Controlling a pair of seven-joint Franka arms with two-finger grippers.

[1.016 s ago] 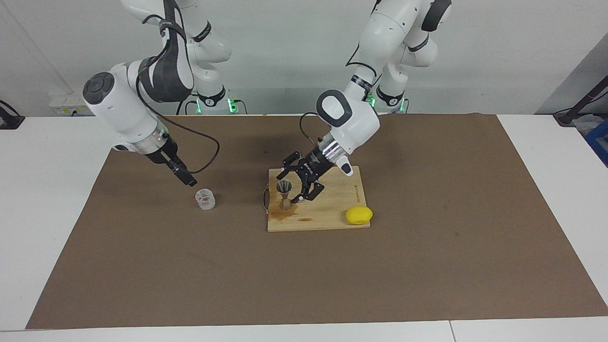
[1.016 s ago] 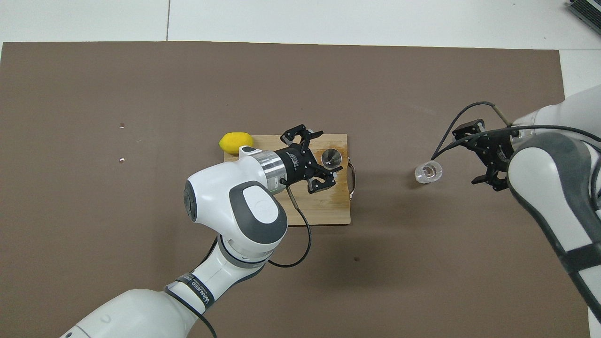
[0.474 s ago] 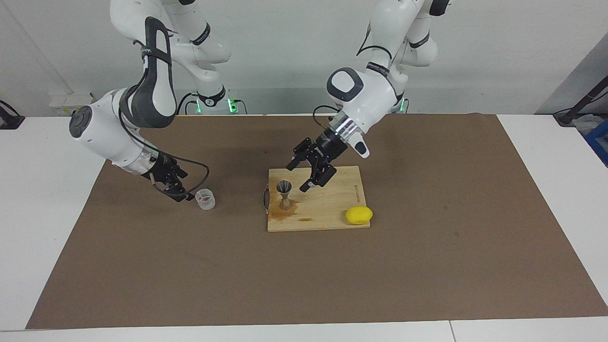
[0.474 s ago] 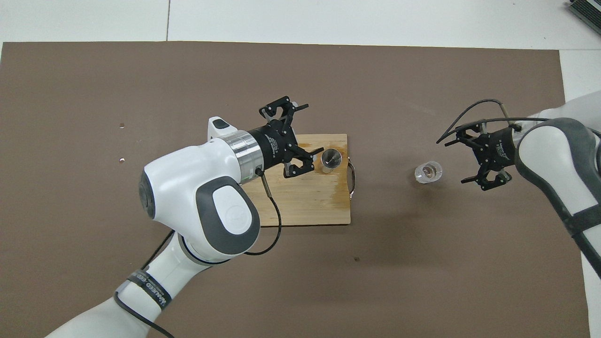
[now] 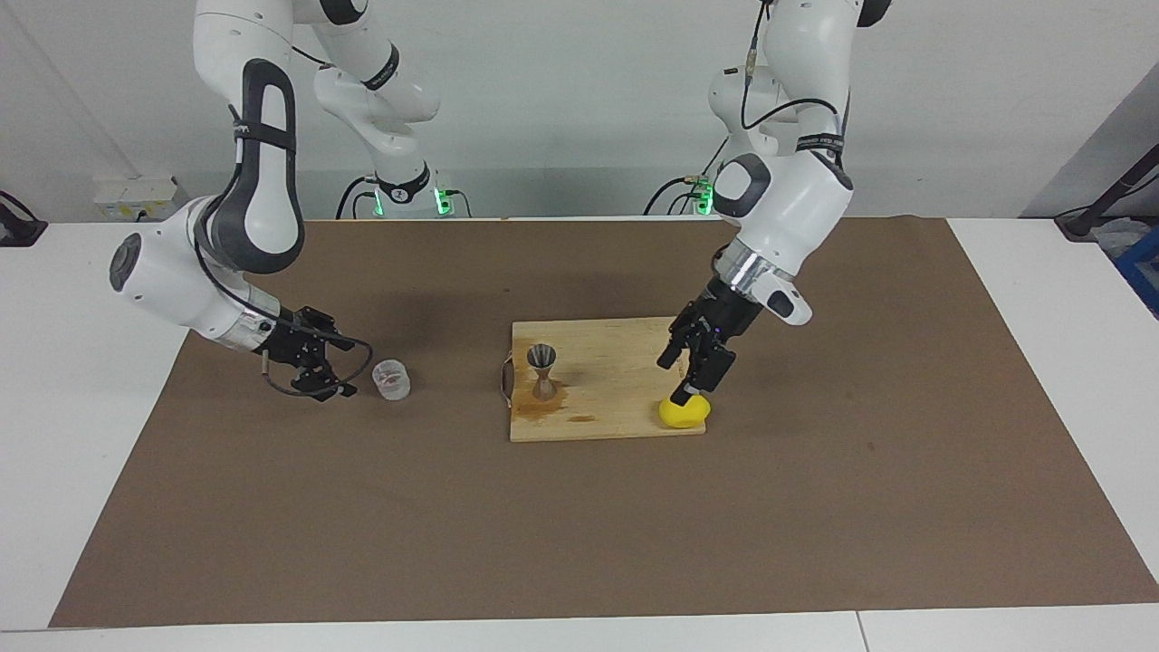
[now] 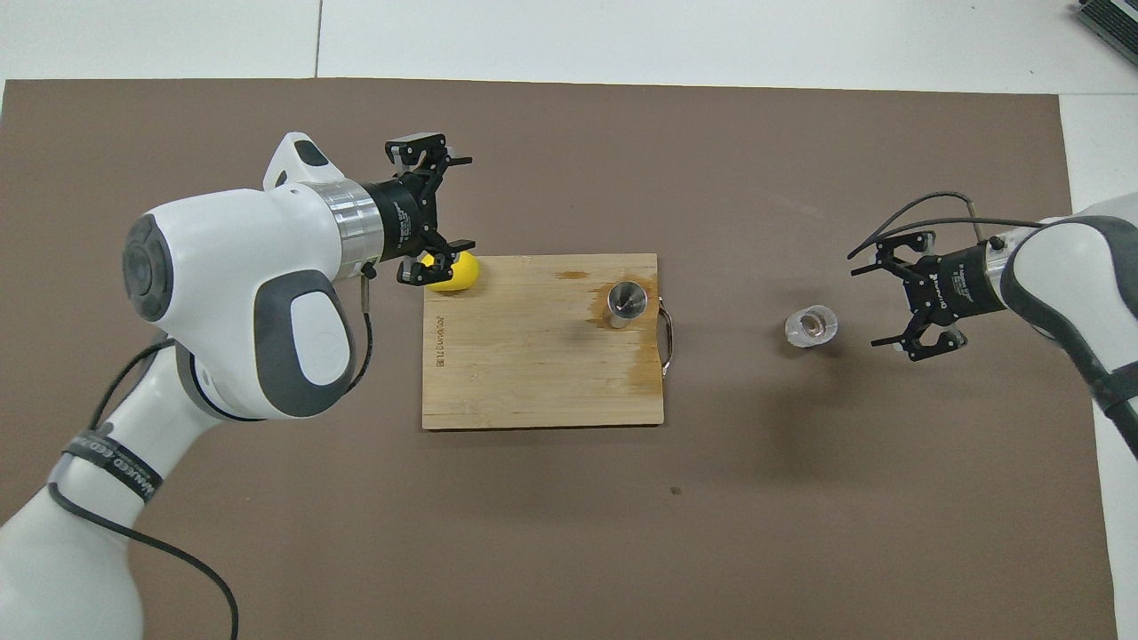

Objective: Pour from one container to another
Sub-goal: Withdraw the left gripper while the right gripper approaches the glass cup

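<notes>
1. The clear cup [image 5: 391,378] stands upright on the brown mat [image 5: 815,507], toward the right arm's end of the tabletop [image 5: 72,453]. The right gripper [image 5: 328,376] sits low just beside it, toward that same end; its fingers [image 6: 925,238] are spread wide, aimed at the cup, with a small gap left and nothing held.
2. The metal jigger [image 5: 542,369] stands upright on the wooden board [image 5: 616,407], near the edge with the wire handle [image 5: 504,380], well apart from both grippers.
3. The left gripper [image 5: 697,376] hangs over the board's corner toward the left arm's end, above the lemon [image 5: 684,412]. Its fingers are open and hold nothing; whether a fingertip touches the lemon cannot be told.
4. The cup is short, cylindrical and transparent with a thick base. The jigger is silvery, 2 cones joined at a narrow waist, its upper mouth open. The board is pale bamboo, rectangular, with darker wet-looking stains around the jigger's foot. The lemon is smooth and bright yellow.
5. The right arm bends low, its wrist pointing mostly down toward the mat. The left arm reaches down steeply from a high elbow, wrist angled downward over the board's corner.
</notes>
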